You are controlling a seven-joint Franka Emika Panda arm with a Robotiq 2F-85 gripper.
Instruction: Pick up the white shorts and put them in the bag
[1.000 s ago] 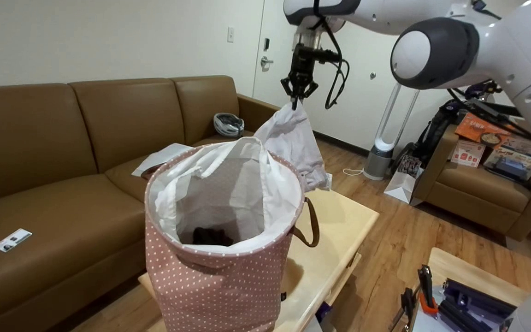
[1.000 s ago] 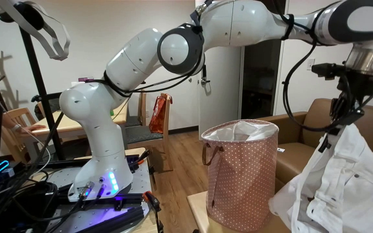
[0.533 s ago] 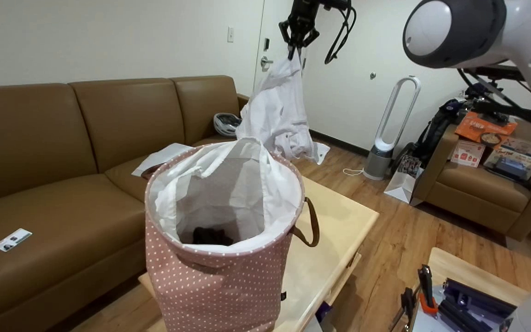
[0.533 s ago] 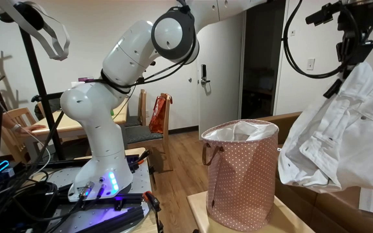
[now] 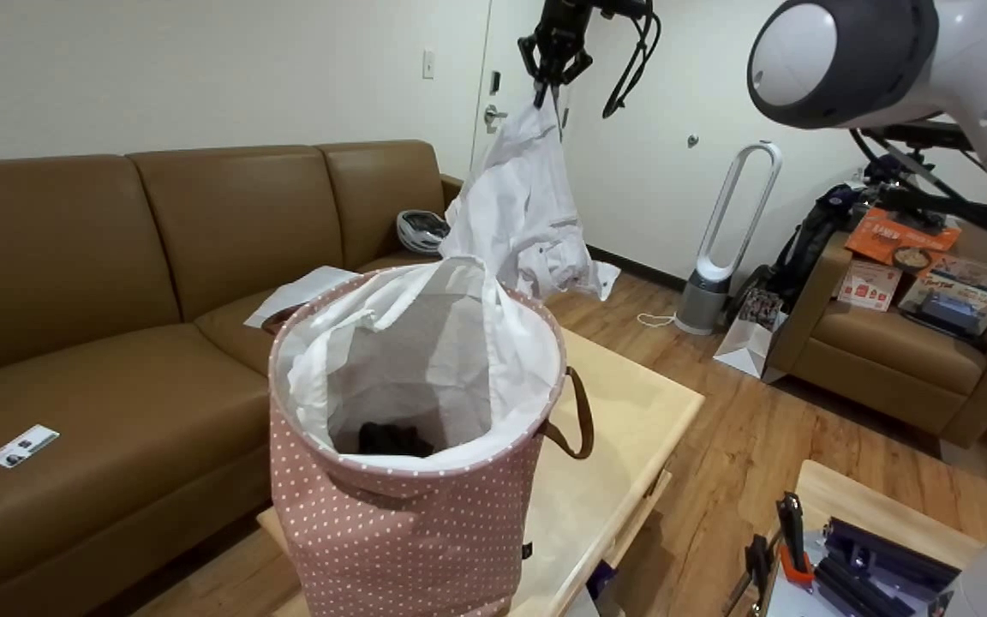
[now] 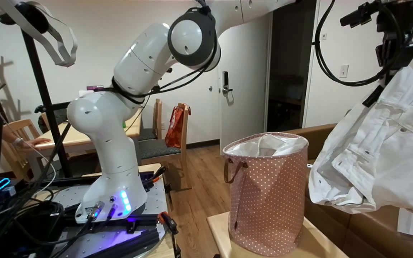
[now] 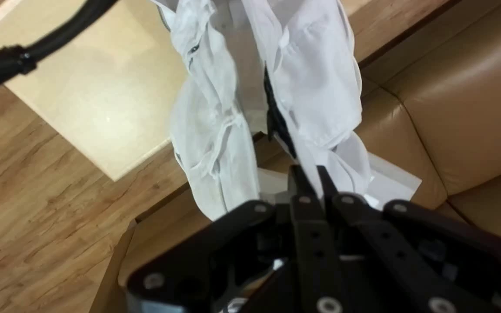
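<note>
Hand: aimed down, white shorts clamped
Bag: seen at hand's 7 o'clock in an exterior view

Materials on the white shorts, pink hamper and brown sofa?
White shorts: likely cotton denim or twill, matte; stitched seams, creases, a metal-looking stud.
Polka-dot laundry hamper: probably canvas-like fabric, matte; the wall sags in a soft fold. White liner: thin cloth, bunched at the rim.
Brown sofa: leather or vinyl, can't tell which; smooth with a faint sheen.
</note>
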